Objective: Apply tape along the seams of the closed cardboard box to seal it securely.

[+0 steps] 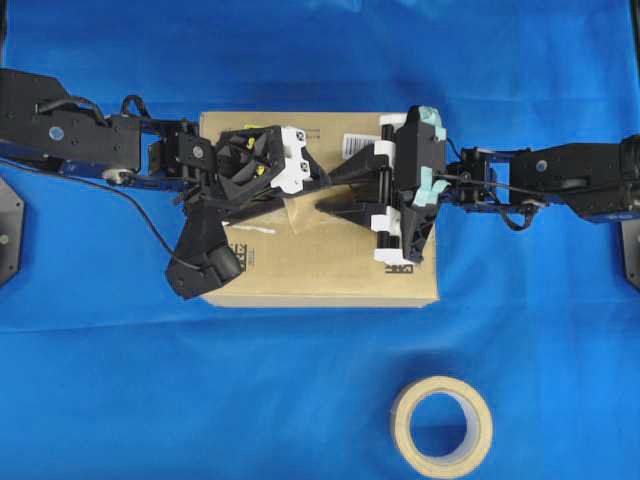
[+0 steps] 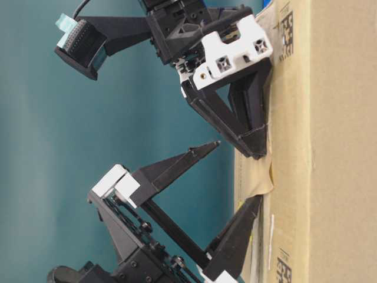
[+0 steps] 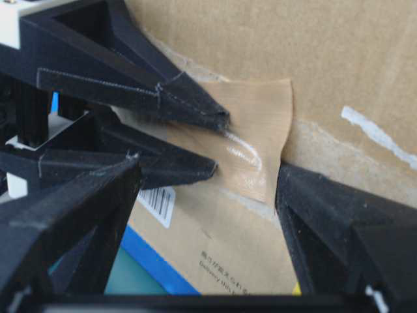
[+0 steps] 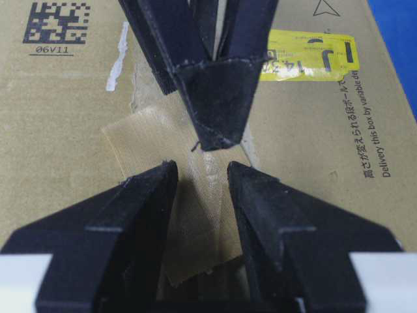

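Your left gripper point(image 1: 283, 205) stands spread, one fingertip on the tape point(image 4: 176, 195). Right gripper point(image 4: 202, 175) spread too, both tips pressing it. Tape's long axis runs roughly along the seam point(image 3: 326, 134) of the cardboard box point(image 1: 330, 270).

A blue cloth point(image 1: 300, 390) covers the whole work surface and shows faint creases. On it, near the lower edge of the overhead view and right of centre, lies 1 cream tape roll point(image 1: 441, 427), flat on its side, its round hole showing the blue beneath. The roll sits well apart from everything else. In the table-level view the background is a plain teal-blue backdrop point(image 2: 65, 147), smooth and unmarked, filling the left side of the frame.
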Tool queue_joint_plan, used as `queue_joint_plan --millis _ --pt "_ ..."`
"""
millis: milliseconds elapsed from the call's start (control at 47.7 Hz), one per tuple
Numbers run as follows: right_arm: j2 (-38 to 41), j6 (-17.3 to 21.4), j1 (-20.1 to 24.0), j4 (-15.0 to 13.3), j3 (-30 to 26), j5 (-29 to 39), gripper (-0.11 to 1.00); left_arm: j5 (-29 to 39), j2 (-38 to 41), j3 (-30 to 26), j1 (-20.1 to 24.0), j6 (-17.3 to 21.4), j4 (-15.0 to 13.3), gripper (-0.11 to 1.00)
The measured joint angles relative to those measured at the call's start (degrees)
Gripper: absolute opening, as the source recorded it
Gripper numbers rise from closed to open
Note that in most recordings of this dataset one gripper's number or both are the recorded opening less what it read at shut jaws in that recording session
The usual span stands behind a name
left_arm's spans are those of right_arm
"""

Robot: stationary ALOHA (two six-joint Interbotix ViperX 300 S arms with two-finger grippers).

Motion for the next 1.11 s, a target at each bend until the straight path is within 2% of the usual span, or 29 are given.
queue_joint_plan --millis 272,461,796,1110 --pt "-0.09 -0.09 0.00 0.00 0.09 0.00 0.41 12.22 1.85 -5.98 0.00 0.00 0.79 0.79" --pt "-0.18 -0.18 0.00 0.09 0.18 -0.09 0.41 18.19 2.99 -8.88 0.00 0.00 1.14 0.79" --pt "-0.09 -0.18 0.00 0.00 0.18 0.00 0.41 19.69 2.99 -9.40 0.00 -0.09 1.23 0.79" --pt "-0.26 -0.18 0.00 0.00 0.18 -0.09 0.41 21.27 -0.44 -8.61 0.09 -0.88 1.32 0.79"
